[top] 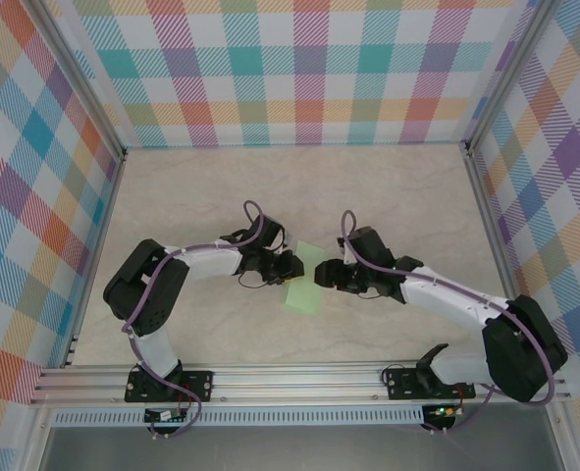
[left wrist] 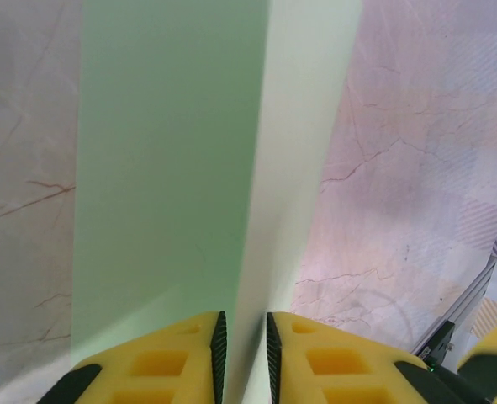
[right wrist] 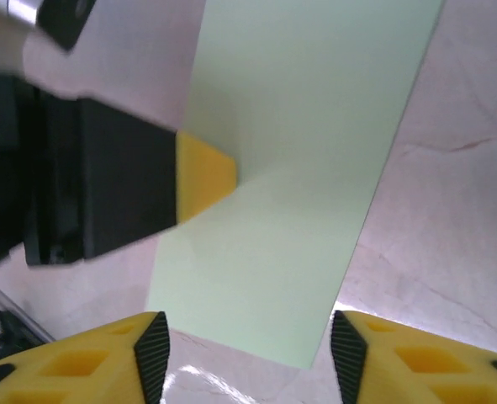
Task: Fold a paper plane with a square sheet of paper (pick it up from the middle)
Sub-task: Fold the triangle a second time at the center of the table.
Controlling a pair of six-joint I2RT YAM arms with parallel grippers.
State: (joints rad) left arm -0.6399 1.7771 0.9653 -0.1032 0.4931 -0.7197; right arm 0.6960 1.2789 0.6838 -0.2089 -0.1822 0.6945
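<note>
The square sheet of paper (top: 303,291) is pale green and lies on the marble table between my two grippers. It is folded into a long strip. In the left wrist view the sheet of paper (left wrist: 164,168) has a raised lighter flap running straight into the narrow gap of my left gripper (left wrist: 243,358), whose jaws are closing on that flap. My left gripper (top: 291,267) comes at it from the left. In the right wrist view the sheet of paper (right wrist: 290,168) lies just ahead of my right gripper (right wrist: 248,347), which is open and holds nothing. My right gripper (top: 321,274) stands at the paper's right edge.
Plaid walls (top: 299,69) enclose the table on three sides. An aluminium rail (top: 299,378) runs along the near edge. The left gripper's yellow finger (right wrist: 204,172) and black body rest at the paper's far left edge in the right wrist view.
</note>
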